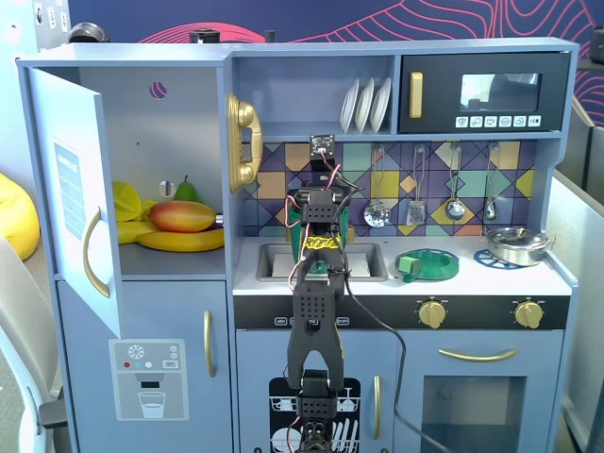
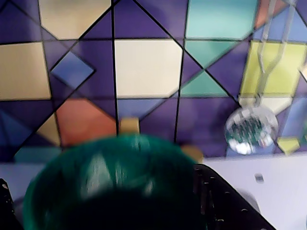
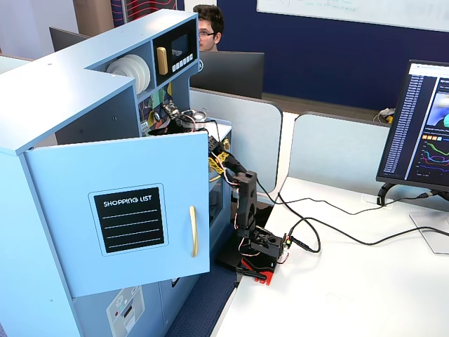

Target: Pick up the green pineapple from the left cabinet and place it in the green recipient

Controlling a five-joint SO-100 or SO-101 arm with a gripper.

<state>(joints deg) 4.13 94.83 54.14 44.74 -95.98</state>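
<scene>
Frontally, your cabinet [image 1: 142, 160] stands open; no pineapple discernible among its fruit. Wrist view: green container [image 2: 110, 184] fills the lower frame, blurred, against tiles [image 2: 144, 67]. Side view: door [image 3: 119, 210] ajar. Tool state: open.

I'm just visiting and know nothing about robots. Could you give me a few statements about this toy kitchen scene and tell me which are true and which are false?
1. The left cabinet has its door swung open. True.
2. The orange-red mango lies on the shelf inside that cabinet. True.
3. The silver pot sits in the sink. False: it sits on the counter at the right end in a fixed view.
4. The white plates stand on the shelf beside the black microwave. True.
5. The wrist view shows the green recipient far off by the cabinet. False: it fills the bottom of that view, close to the camera, in front of the tiled wall.
</scene>
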